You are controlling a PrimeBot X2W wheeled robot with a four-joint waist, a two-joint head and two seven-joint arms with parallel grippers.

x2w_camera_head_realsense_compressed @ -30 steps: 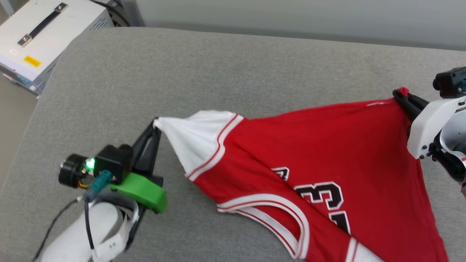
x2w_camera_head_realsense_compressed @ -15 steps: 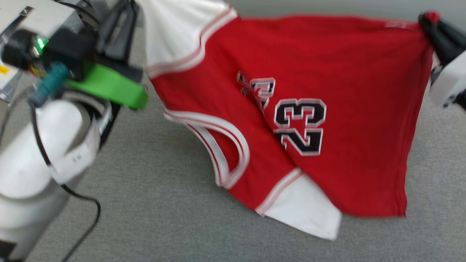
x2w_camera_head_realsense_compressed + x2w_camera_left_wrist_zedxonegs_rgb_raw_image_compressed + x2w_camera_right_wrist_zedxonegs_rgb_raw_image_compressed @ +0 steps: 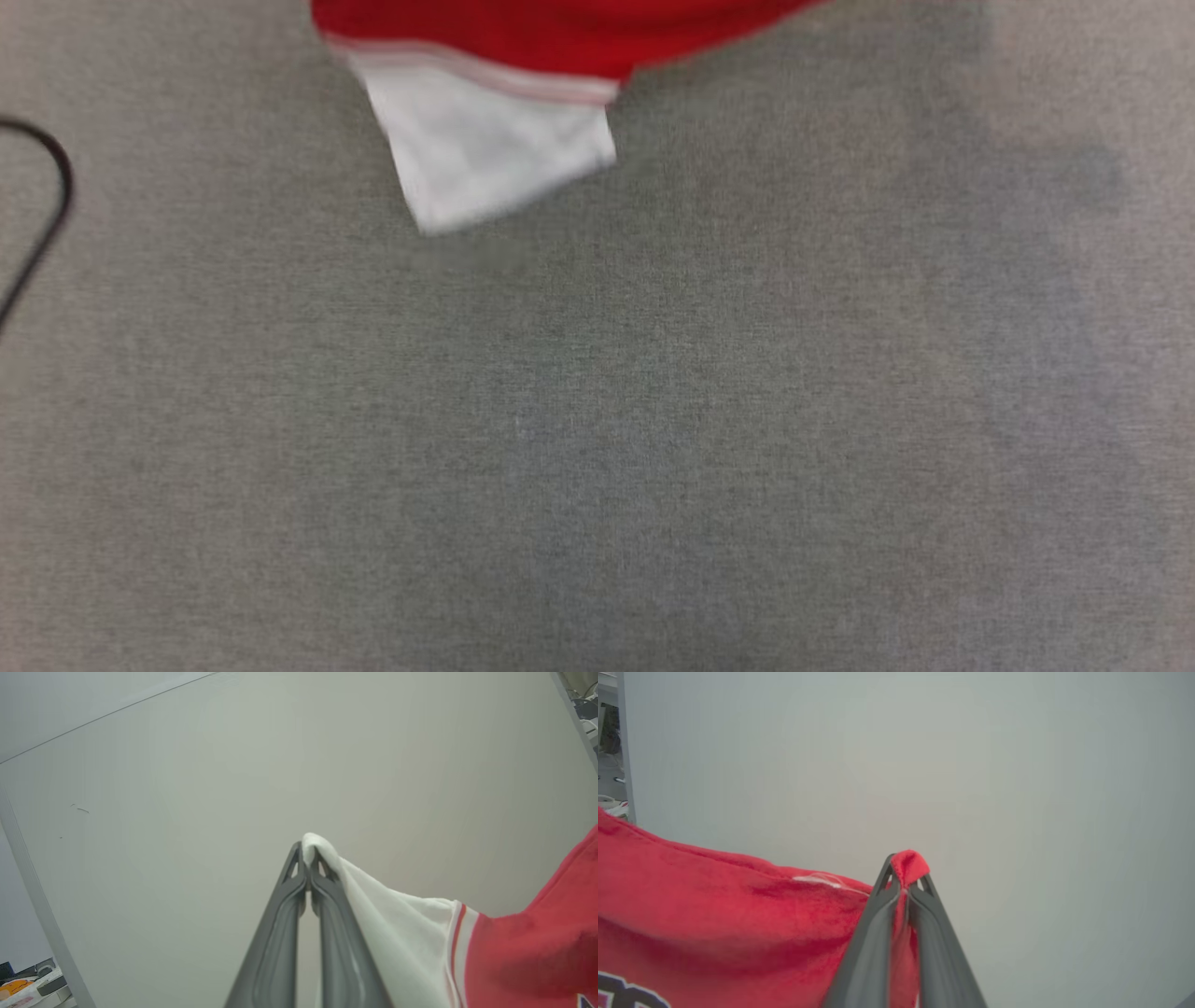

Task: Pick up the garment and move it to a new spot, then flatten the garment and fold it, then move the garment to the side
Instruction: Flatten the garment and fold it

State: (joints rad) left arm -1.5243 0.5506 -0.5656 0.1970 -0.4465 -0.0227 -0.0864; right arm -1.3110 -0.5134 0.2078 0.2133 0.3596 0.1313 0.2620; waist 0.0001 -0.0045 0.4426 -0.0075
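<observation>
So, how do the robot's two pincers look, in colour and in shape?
Both look alike. The left pincer has two long, slim, dark grey fingers that narrow toward the tips, with small triangular openings just below each tip and a shallow groove along each finger. The right pincer has the same build. Their surface is plain.

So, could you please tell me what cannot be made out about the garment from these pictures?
Head view: most of the garment is cut off by the top edge, and motion blur hides whether its white sleeve touches the grey surface.
Left wrist view: past the left gripper, the garment runs off the right edge.
Right wrist view: beside the right gripper, the number is cut by the bottom edge, unreadable.
</observation>
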